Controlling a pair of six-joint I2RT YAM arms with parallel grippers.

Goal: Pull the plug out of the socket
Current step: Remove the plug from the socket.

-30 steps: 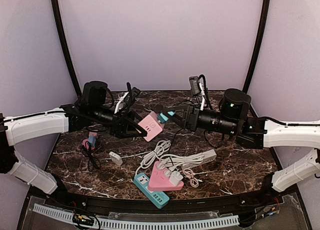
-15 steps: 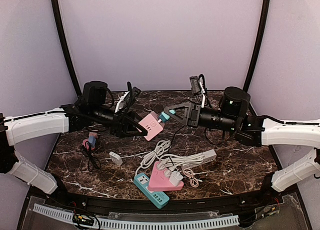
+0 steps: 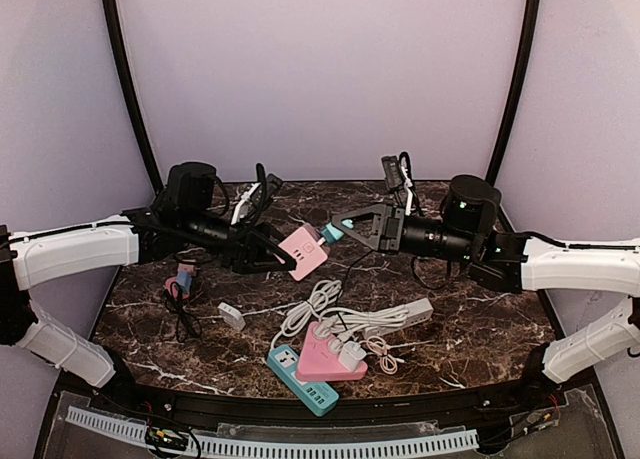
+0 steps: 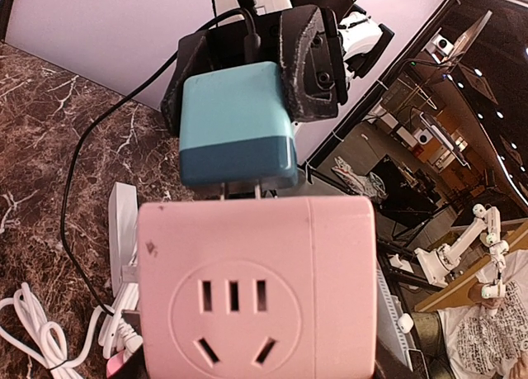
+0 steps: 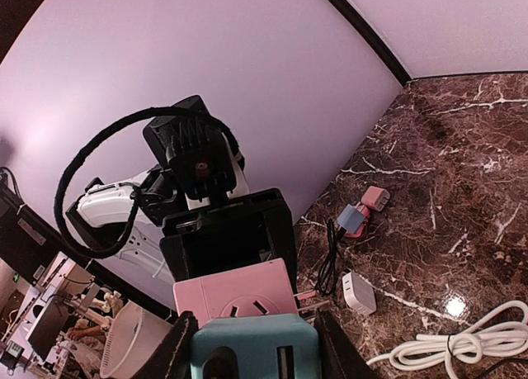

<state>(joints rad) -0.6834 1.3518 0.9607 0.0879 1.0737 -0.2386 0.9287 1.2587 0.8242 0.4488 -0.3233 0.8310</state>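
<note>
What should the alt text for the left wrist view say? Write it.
A teal plug, clamped by the right gripper, stands on a pink socket with its metal prongs showing in the gap. Marble table and white cables lie at left.

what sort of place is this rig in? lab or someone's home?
Most likely a robotics lab cell, not a home: a marble-pattern table boxed in by a plain lilac backdrop, and beyond it, in the left wrist view, another white robot arm in a larger room.
</note>
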